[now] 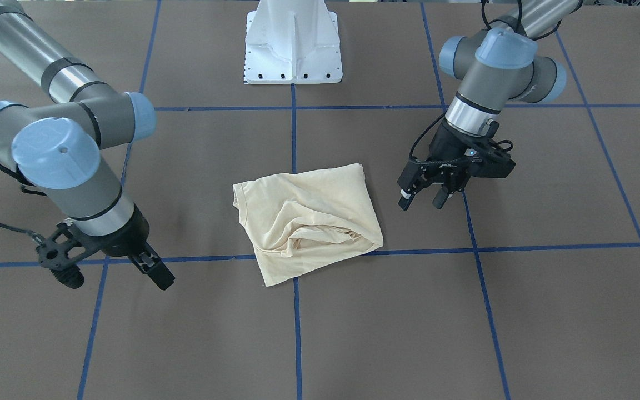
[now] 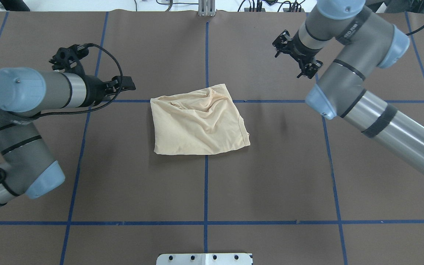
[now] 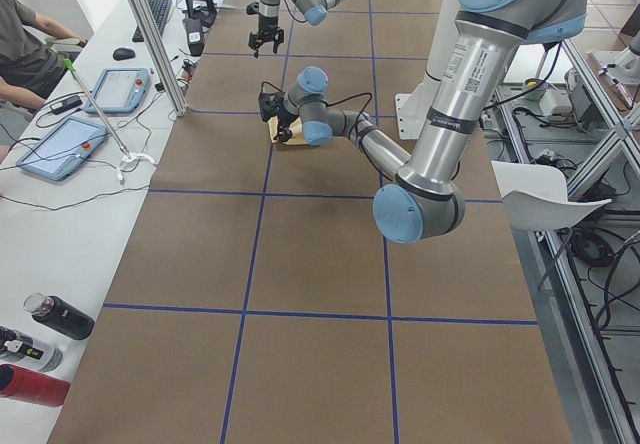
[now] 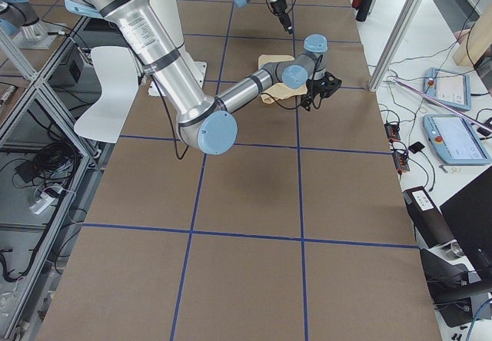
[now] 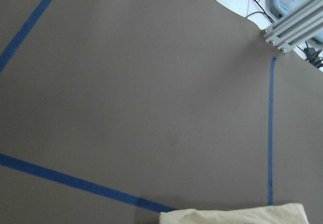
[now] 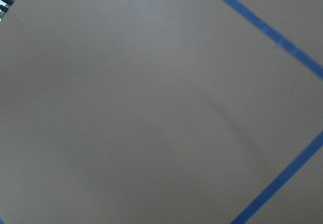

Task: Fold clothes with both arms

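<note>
The cream-yellow shirt [image 1: 309, 216] lies folded into a rumpled, roughly square bundle at the table's middle [image 2: 197, 125], print hidden. My left gripper [image 1: 423, 201] hangs open and empty above the table, a short way off the shirt's side [image 2: 129, 85]. My right gripper [image 1: 159, 275] is off the shirt's other side, further away [image 2: 309, 69]; its fingers look apart and hold nothing. The left wrist view shows an edge of the shirt [image 5: 237, 216] at the bottom. The right wrist view shows only bare table.
The brown table [image 2: 271, 176] carries blue tape grid lines [image 2: 206, 184]. The white pedestal base [image 1: 292, 50] stands at the robot's side. An aluminium post [image 5: 292, 24] is at the far edge. An operators' desk with tablets [image 3: 60, 149] runs alongside.
</note>
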You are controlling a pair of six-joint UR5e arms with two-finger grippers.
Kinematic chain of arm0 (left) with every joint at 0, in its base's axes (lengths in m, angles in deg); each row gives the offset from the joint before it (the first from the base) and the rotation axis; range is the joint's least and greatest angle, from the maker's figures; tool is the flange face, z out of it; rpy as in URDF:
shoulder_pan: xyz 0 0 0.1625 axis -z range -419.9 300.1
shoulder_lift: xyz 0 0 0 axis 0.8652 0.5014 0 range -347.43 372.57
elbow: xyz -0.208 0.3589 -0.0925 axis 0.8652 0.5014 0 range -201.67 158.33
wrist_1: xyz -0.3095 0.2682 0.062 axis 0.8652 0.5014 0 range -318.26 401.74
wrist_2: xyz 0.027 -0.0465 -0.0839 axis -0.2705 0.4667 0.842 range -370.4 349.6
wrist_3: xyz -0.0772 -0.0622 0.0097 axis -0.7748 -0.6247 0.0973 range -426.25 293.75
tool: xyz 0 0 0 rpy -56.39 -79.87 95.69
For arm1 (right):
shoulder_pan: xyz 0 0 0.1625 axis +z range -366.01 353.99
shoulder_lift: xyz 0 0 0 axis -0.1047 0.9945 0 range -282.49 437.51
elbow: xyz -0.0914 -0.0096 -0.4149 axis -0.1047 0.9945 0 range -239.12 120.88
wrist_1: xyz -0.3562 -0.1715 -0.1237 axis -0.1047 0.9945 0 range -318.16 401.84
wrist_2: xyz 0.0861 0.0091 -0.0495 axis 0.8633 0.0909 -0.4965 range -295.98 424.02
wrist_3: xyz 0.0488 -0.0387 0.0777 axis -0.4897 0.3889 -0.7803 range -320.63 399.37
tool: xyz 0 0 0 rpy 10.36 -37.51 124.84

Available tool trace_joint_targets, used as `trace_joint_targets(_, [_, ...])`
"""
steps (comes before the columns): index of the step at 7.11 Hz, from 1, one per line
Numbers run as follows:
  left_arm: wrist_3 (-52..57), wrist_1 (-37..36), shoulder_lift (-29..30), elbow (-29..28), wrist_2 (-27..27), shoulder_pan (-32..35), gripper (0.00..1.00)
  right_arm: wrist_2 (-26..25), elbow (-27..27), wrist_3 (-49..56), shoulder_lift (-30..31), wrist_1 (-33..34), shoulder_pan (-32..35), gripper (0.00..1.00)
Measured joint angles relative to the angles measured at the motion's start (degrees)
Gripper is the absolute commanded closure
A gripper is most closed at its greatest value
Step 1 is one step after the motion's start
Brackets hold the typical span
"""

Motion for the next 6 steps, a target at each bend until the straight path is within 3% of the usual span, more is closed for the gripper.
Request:
trace_joint_targets(3, [27.1,-0.1,-14.9,8.7,12.4,9.8,0.01,10.9,-5.4,36.0,14.7,2.8,14.9,0.0])
trace_joint_targets(4, [38.8,-0.1,-18.7,8.6,16.2,15.6,0.01,12.7,-5.7,48.3,18.0,5.1,20.3,0.0])
trace_joint_targets(6, [65.6,-2.0,-21.8,2.0,22.5,30.6,0.01,13.7,-5.6,74.5,22.7,12.2,29.4,0.0])
